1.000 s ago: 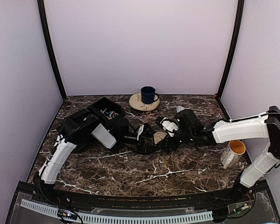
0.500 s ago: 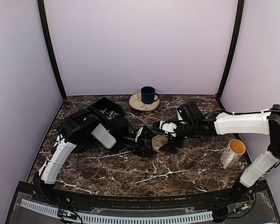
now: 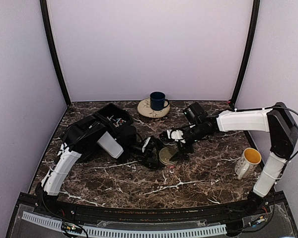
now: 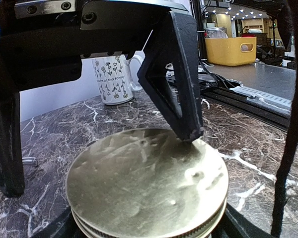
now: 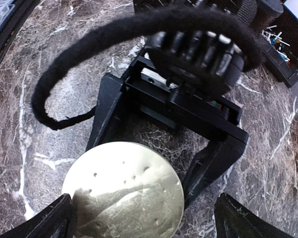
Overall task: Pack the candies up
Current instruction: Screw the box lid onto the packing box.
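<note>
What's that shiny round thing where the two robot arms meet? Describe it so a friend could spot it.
On the marble table, look near the middle. Between the black fingers of the left gripper lies a gold lid, the only flat, shiny metal disc there.

Gold lid (image 4: 149, 183): shiny dented metal. Table (image 3: 188, 178): glossy marble. Cable (image 5: 89, 42): fuzzy cloth. Left hand (image 4: 98, 161): matt black plastic.

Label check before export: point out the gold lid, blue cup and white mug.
gold lid (image 4: 149, 183), left wrist view, middle of its top face.
blue cup (image 3: 157, 103), top external view, side wall.
white mug (image 3: 243, 168), top external view, outer wall.
</note>
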